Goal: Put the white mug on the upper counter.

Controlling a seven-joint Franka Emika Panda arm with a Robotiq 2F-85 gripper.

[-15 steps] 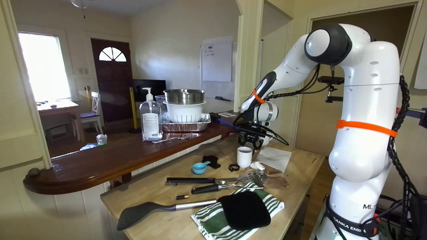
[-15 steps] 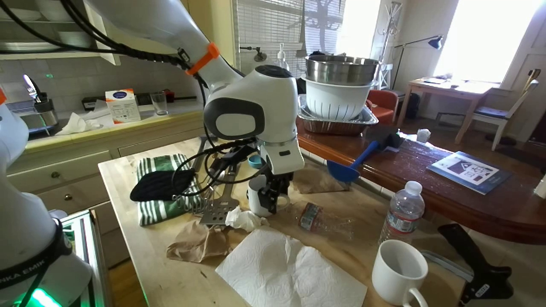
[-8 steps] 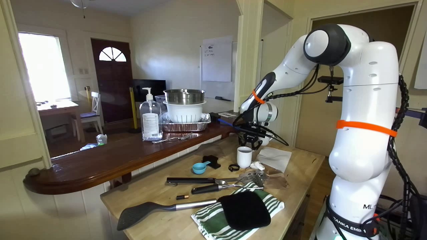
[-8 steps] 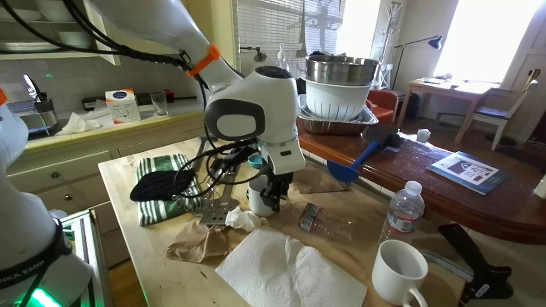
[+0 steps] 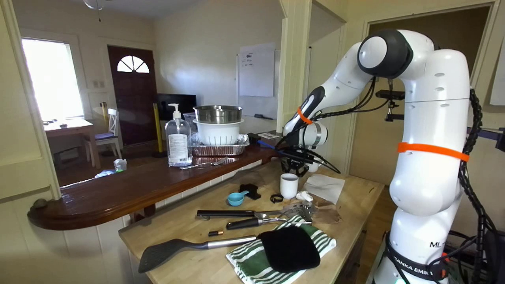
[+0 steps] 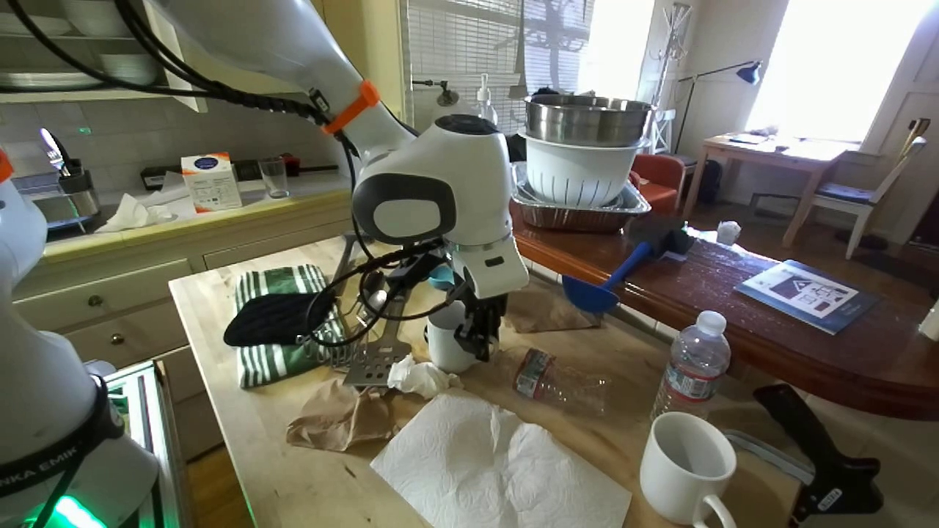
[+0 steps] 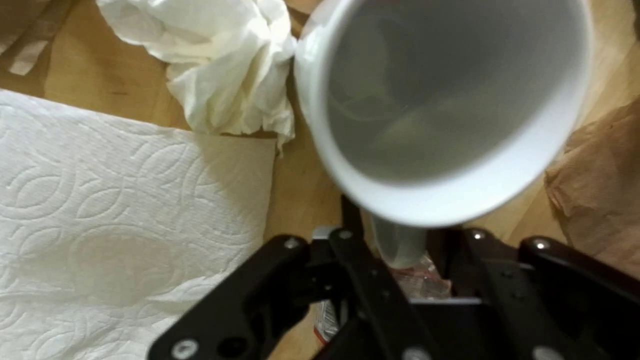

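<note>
The white mug point(image 5: 289, 187) stands upright on the tan lower worktop point(image 5: 177, 236). It also shows in another exterior view point(image 6: 446, 345), partly behind the gripper, and from above in the wrist view point(image 7: 440, 100). My gripper point(image 5: 295, 172) is at the mug's handle side, low beside it point(image 6: 478, 341). In the wrist view the fingers point(image 7: 397, 230) stand apart on either side of the handle point(image 7: 400, 245). A gap shows at the left finger; contact at the right finger is unclear. The dark wood upper counter point(image 5: 138, 185) runs alongside, also in an exterior view point(image 6: 693, 286).
A second white mug point(image 6: 686, 469), an upright bottle point(image 6: 693, 367) and a lying bottle point(image 6: 557, 381) are on the worktop. Crumpled tissue point(image 7: 230, 70) lies against the mug. A pump bottle point(image 5: 177, 138), stacked bowls point(image 5: 219, 130) and a blue ladle point(image 6: 609, 286) occupy the upper counter.
My gripper has lowered slightly and shifted a little sideways. The mug has not moved.
</note>
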